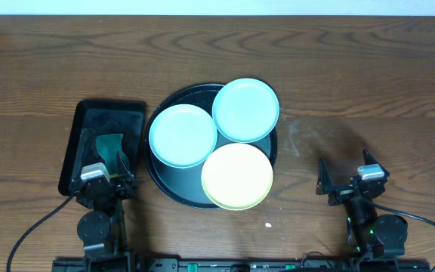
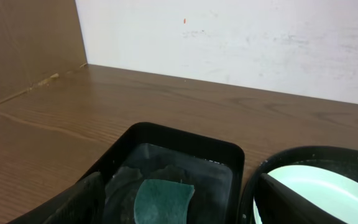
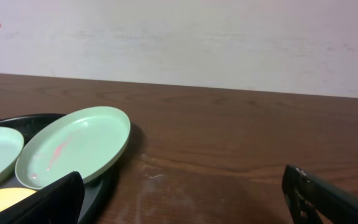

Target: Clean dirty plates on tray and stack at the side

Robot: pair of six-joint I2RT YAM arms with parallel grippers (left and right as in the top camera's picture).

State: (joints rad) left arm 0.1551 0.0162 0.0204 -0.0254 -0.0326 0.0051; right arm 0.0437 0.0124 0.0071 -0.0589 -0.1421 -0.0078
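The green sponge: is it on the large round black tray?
No, the green sponge lies in the smaller rectangular black tray.

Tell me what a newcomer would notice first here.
Two mint-blue plates and a yellow plate crowd the round black tray at the table's centre. The right-hand mint-blue plate shows a pink smear. Left of the round tray, a green sponge lies in a rectangular black tray.

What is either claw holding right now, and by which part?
Nothing. Left claw is open above the sponge tray; right claw is open beside the round tray.
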